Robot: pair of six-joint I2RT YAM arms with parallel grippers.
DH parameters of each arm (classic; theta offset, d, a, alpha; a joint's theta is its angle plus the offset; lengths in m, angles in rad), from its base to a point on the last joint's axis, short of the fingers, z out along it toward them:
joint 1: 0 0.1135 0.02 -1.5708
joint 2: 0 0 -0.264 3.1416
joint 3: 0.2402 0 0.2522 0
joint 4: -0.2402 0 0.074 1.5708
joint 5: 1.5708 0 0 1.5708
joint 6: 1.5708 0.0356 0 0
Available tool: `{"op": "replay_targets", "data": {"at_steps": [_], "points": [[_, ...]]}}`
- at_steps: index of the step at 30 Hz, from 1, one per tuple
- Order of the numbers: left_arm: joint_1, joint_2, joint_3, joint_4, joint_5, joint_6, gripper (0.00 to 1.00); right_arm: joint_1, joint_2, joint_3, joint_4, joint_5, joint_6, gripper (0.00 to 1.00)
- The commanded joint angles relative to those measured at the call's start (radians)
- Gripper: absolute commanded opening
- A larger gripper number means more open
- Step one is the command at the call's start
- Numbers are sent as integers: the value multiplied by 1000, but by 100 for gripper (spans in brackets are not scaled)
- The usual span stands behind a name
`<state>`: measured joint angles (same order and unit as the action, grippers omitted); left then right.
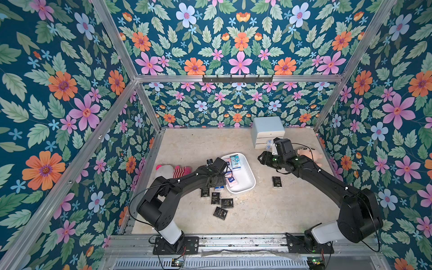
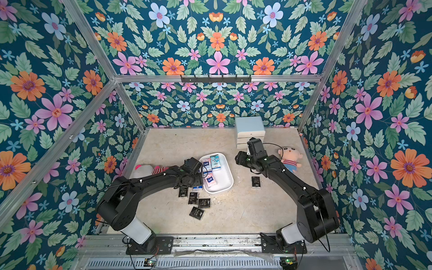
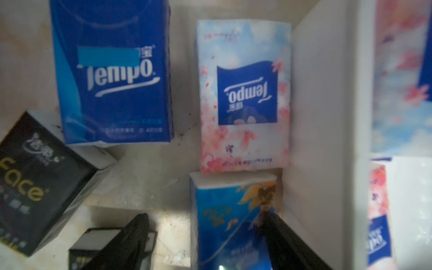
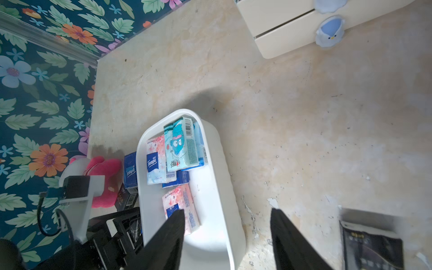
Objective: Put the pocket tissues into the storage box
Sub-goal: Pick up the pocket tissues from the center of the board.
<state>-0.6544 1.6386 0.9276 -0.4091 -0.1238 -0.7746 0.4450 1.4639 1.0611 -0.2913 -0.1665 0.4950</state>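
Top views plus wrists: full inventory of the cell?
storage box: one, white, mid-table.
packets in the box: at least four, teal, pink, blue.
packets beside the box: three, dark blue, pink, blue floral, outside its wall by the left arm.
black packets: five seen; four clustered before the box, one toward the right arm.
plush dolls: two, pink-white by left arm, striped-shirt by right arm.
drawer cabinet: one, pale blue, back edge.
hook rail: one, black, back wall.
left gripper: open, at the floral packet.
right gripper: open, empty, above the table.
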Motion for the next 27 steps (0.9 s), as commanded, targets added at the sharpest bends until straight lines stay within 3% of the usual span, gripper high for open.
{"op": "replay_targets", "data": {"at_steps": [1, 19, 22, 27], "points": [[2, 7, -9, 26, 14, -2, 85, 0, -9, 2, -19, 18, -21, 63], [-1, 7, -17, 29, 38, -11, 84, 0, -11, -19, -20, 20, -11, 63], [-1, 4, -26, 35, 38, -12, 72, 0, -10, -20, -20, 24, -10, 63], [-1, -20, -33, 41, 47, -17, 44, 0, -13, -20, -23, 24, -12, 63]]}}
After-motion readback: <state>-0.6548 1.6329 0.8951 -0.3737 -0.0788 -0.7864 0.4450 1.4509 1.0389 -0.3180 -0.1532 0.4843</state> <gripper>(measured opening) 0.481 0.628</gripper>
